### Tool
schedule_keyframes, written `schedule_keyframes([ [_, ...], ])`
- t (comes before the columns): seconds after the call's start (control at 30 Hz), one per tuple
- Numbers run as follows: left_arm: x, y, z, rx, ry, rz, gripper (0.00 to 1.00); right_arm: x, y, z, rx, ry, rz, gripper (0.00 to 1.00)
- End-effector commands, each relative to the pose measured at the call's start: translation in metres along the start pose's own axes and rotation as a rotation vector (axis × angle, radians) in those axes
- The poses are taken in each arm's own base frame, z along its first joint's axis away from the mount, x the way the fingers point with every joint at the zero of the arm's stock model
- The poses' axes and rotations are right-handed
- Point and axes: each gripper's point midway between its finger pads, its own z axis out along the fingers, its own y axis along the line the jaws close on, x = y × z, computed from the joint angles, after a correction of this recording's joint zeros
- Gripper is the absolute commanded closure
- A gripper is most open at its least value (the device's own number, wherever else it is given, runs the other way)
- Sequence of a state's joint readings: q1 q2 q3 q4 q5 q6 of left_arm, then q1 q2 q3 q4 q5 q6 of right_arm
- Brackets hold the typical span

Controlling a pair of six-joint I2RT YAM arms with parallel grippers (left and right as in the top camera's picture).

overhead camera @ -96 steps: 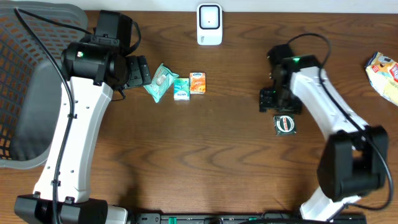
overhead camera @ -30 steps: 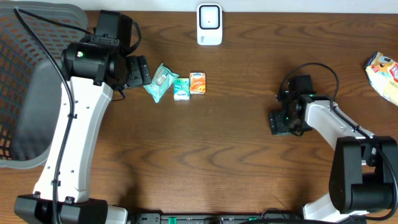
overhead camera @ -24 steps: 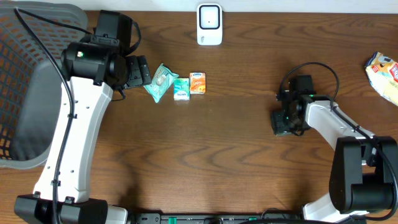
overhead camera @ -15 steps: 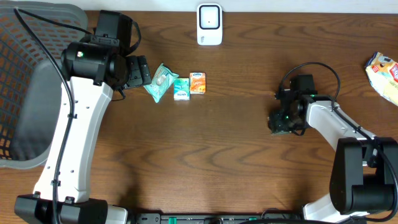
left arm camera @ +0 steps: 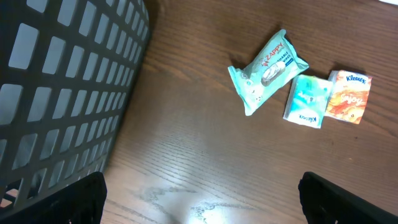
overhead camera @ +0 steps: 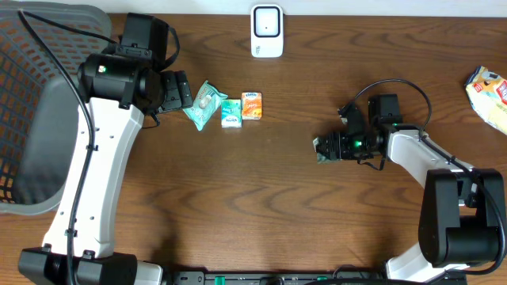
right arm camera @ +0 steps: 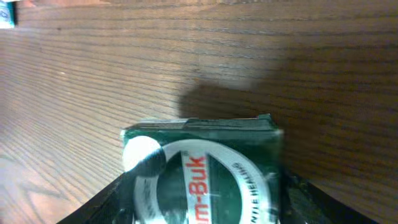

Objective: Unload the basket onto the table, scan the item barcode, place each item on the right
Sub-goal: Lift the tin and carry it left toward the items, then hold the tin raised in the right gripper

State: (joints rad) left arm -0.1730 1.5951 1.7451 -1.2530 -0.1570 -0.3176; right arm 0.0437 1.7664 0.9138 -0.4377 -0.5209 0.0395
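The item is a dark green Zam-Buk box with a white ring on its label. My right gripper is closing on it, one finger on each side, and it casts a shadow on the wood. In the overhead view the green box sticks out left of the right gripper, right of the table's middle. No barcode shows on the box. A white scanner stands at the back edge. My left gripper is open over bare wood, also seen from overhead as the left gripper.
A teal wipes pack, a small teal tissue pack and an orange Kleenex pack lie in a row beside the left gripper. A grey mesh basket fills the far left. A yellow snack bag lies at the right edge.
The right gripper came down on the green box lying flat on the table, began to close on it and swung it left. The left arm has not moved.
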Motion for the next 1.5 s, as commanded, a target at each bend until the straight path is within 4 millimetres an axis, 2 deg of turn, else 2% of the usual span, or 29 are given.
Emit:
schedule_keyframes([
  [0.0, 0.0, 0.003, 0.0, -0.014, 0.0, -0.01, 0.02, 0.013, -0.011, 0.009, 0.056, 0.041, 0.066, 0.35],
  [0.13, 0.0, 0.003, 0.0, -0.014, 0.0, -0.01, 0.02, 0.015, -0.027, 0.01, 0.19, 0.038, 0.098, 0.34],
  [0.5, 0.0, 0.003, 0.0, -0.014, 0.0, -0.01, 0.02, 0.024, -0.008, 0.021, 0.197, 0.078, 0.042, 0.27],
  [0.77, 0.0, 0.003, 0.0, -0.014, 0.0, -0.01, 0.02, 0.04, -0.019, 0.021, 0.4, 0.13, -0.034, 0.23],
  [0.9, 0.0, 0.003, 0.0, -0.014, 0.0, -0.01, 0.02, 0.043, -0.015, 0.024, 0.438, 0.13, -0.032, 0.24],
  [1.03, 0.0, 0.003, 0.0, -0.014, 0.0, -0.01, 0.02, 0.047, -0.025, 0.019, 0.519, 0.138, -0.048, 0.24],
  [1.17, 0.0, 0.003, 0.0, -0.014, 0.0, -0.01, 0.02, 0.051, -0.025, 0.019, 0.517, 0.143, -0.015, 0.24],
  [1.3, 0.0, 0.003, 0.0, -0.014, 0.0, -0.01, 0.02, 0.052, -0.021, 0.021, 0.497, 0.146, -0.009, 0.33],
  [1.47, 0.0, 0.003, 0.0, -0.013, 0.0, -0.01, 0.02, 0.052, -0.021, 0.021, 0.496, 0.149, -0.021, 0.33],
])
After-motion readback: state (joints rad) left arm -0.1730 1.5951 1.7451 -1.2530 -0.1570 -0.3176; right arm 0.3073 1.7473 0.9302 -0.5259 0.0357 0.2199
